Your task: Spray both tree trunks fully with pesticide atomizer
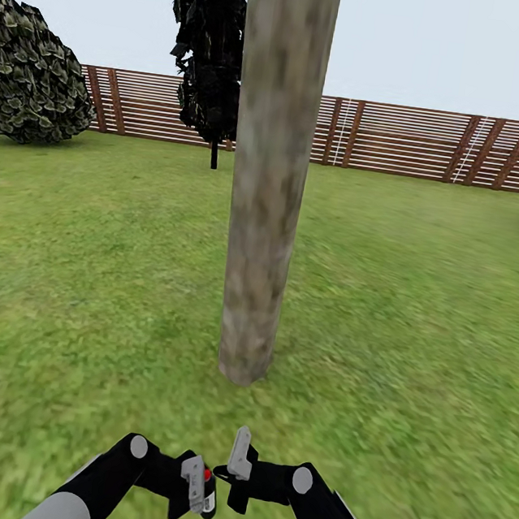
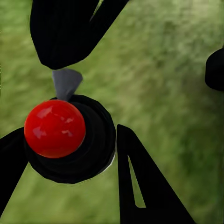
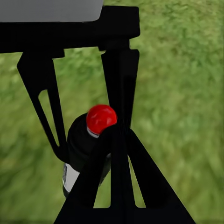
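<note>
The left gripper (image 1: 198,487) has its fingers (image 2: 140,182) clamped on the pesticide atomizer (image 2: 70,135) — black body, red top. The right gripper (image 1: 237,463), just beside it, is closed. Straight ahead, the thick tree trunk (image 1: 268,179) rises from the grass floor (image 1: 416,313) — fence (image 1: 406,140) behind.

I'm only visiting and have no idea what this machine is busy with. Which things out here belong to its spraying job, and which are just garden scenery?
Part of the job:
- atomizer with red cap, held in the left claw
- tree trunk straight ahead
- grass floor

Just scenery:
- round leafy bush
- slatted wooden fence
</note>
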You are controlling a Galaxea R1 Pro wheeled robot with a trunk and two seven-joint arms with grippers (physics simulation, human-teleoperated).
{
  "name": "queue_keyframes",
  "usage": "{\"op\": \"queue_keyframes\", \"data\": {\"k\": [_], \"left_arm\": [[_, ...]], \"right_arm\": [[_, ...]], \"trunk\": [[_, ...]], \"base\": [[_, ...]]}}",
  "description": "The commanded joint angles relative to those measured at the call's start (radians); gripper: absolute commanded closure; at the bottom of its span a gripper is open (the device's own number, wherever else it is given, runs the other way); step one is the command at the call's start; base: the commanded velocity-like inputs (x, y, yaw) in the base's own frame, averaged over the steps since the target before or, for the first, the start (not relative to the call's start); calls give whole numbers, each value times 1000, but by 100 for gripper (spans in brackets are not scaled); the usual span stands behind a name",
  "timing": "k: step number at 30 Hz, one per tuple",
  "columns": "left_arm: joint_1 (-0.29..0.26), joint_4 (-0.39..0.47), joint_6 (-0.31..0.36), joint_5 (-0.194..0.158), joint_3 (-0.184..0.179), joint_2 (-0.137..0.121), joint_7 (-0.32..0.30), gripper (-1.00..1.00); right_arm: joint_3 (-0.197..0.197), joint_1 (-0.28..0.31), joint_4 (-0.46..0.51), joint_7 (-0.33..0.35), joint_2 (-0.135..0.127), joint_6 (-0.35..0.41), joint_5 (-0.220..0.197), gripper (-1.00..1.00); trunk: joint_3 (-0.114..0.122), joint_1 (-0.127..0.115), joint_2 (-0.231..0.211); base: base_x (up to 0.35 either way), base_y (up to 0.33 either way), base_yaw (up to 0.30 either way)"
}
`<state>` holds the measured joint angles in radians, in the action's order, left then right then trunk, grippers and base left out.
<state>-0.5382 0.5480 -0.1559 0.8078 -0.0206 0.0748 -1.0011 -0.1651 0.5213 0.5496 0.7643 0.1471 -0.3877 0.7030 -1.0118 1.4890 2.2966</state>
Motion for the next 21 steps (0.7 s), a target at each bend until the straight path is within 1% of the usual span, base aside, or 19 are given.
{"op": "queue_keyframes", "data": {"k": [1, 4, 8, 17, 21], "left_arm": [[0, 1, -11, 3, 1, 0, 0, 100], [0, 1, -11, -8, 0, 0, -1, 100], [0, 1, -11, -11, -1, 0, -1, 100], [0, 0, -10, -11, -2, 0, -1, 100], [0, 0, -7, -3, -5, -9, 0, 100]], "right_arm": [[1, 0, 1, 0, 0, -5, 9, 100], [1, 0, 1, 0, 0, -5, 9, 100], [1, 0, 1, 0, 0, -5, 9, 100], [1, 0, 1, 0, 0, -5, 9, 100], [1, 0, 1, 0, 0, -5, 9, 100]], "trunk": [[-1, 0, 0], [-1, 0, 0], [-1, 0, 0], [-1, 0, 0], [-1, 0, 0]], "base": [[0, 0, 0], [0, 0, 0], [0, 0, 0], [0, 0, 0], [0, 0, 0]]}}
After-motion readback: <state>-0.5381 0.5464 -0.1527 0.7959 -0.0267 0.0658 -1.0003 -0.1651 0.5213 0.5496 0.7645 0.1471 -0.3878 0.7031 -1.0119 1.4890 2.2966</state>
